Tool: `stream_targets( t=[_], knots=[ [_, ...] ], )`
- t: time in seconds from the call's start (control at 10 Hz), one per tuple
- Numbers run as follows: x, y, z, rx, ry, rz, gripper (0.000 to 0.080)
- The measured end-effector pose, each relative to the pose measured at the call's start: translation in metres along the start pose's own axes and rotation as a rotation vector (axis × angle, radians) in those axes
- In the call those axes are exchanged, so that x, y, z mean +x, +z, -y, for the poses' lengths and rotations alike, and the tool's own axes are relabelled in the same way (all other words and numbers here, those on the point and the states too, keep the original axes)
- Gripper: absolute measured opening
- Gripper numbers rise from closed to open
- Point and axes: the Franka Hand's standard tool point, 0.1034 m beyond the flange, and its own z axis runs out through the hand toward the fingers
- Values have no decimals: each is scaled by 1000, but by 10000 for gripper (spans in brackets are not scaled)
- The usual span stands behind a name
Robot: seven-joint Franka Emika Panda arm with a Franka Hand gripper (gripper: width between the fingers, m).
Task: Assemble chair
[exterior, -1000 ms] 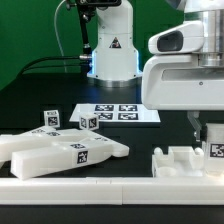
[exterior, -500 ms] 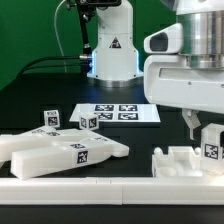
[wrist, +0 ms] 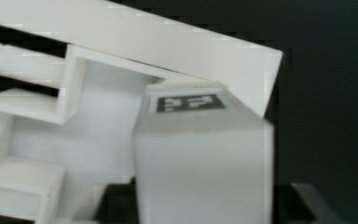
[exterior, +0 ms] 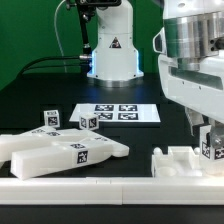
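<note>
Black table (exterior: 150,135) with loose white chair parts, seen from the exterior view.

Near the front-left corner: tapered legs (exterior: 60,150), lying flat in a touching cluster, with several square tags showing. Just behind them, left of the middle: two small blocks (exterior: 50,117), set apart from each other, tags facing out. Toward the back edge, around the middle: marker board (exterior: 125,113), flat on the surface. Near the front-right corner: slotted panel (exterior: 178,162), lying low, with a tagged upright piece (exterior: 211,151) standing at its right end. Directly above that piece: gripper (exterior: 208,138), reaching straight down.

Handling, as a judgement: likely stiff moulded plastic, light for its bulk, matte and so not very slippery, unlikely to flex or crack under a firm pinch. Best taken across flat parallel faces: a leg across its narrow middle, the panel by a wall between slots, the upright piece by its two sides, away from the tags.

Jaws partly apart, one on either side of the upright piece. Cannot tell whether the pads press on it or stand just clear. In the wrist view, only close white faces and one tag (wrist: 190,101); no clear sight of the pads.
</note>
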Motion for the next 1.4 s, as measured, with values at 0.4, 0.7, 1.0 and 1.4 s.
stream_targets(
  t=[0.4, 0.7, 1.0, 1.4],
  knots=[
    [-19, -3, 2, -52, -658, -11, 641],
    [-17, -2, 1, -67, -967, -16, 649],
    [-22, -1, 1, -90, -1184, -24, 649],
    [-22, 1, 1, -86, -877, -39, 285]
  ],
)
